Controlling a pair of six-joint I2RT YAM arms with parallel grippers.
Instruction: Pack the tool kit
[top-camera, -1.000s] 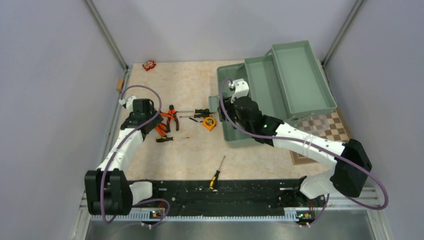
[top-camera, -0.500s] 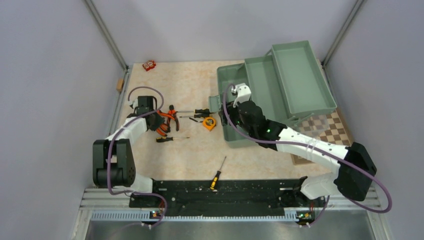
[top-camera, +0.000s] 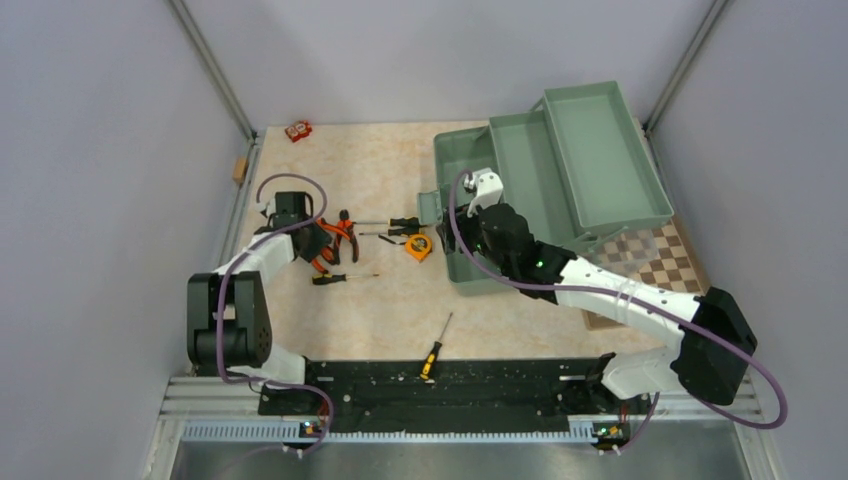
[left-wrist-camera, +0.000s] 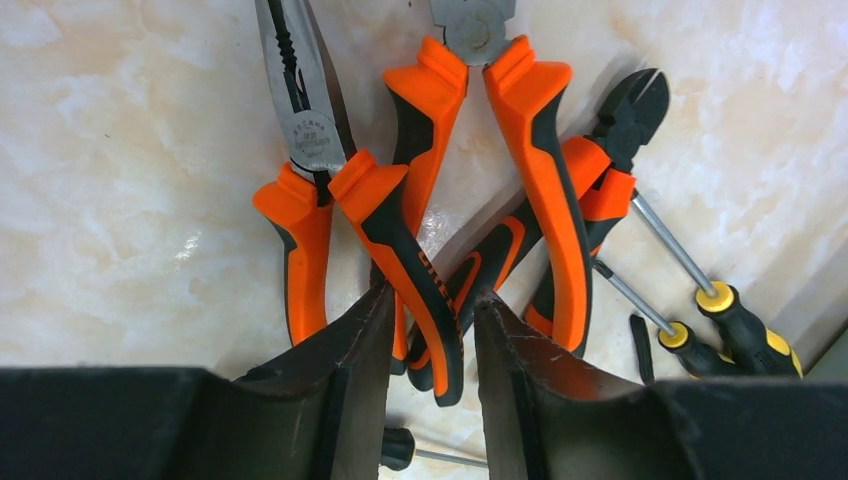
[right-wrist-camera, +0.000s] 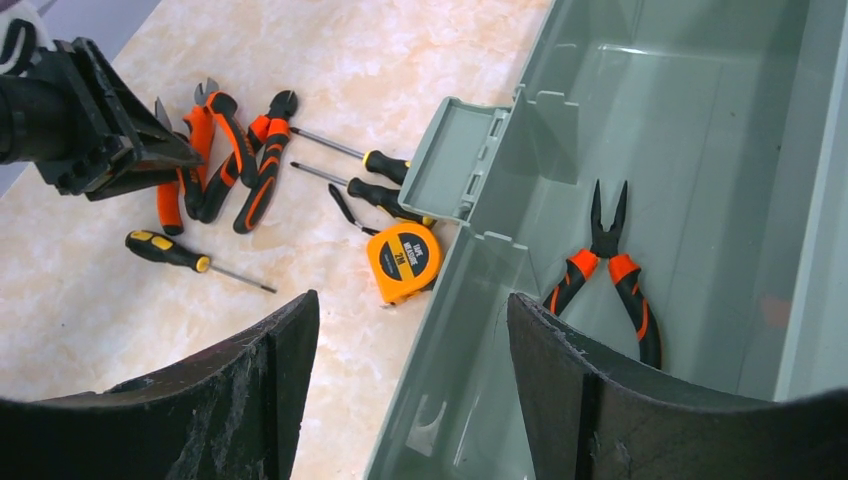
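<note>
The sage-green toolbox (top-camera: 441, 165) stands open at the back right, with its tray (top-camera: 600, 150) swung aside. One pair of orange-black pliers (right-wrist-camera: 605, 265) lies inside it. My right gripper (right-wrist-camera: 412, 300) is open and empty above the toolbox's left wall (right-wrist-camera: 520, 240). Three more orange-black pliers (left-wrist-camera: 540, 150) lie fanned on the table, left of centre. My left gripper (left-wrist-camera: 430, 300) is low over them. Its fingers (left-wrist-camera: 365, 330) straddle a handle of the long-nose pliers (left-wrist-camera: 420, 270) with small gaps on both sides. The orange tape measure (right-wrist-camera: 403, 260) lies beside the toolbox.
Two yellow-black screwdrivers (right-wrist-camera: 375, 175) lie between the pliers and the toolbox latch (right-wrist-camera: 455, 160). A third (top-camera: 340, 278) lies nearer, and another (top-camera: 433, 348) by the front rail. The chessboard (top-camera: 660, 260) lies right of the toolbox. A small red object (top-camera: 297, 130) sits at the back.
My left arm has dropped and reached right, down onto the pliers. My right gripper has barely moved over the toolbox's left wall.
</note>
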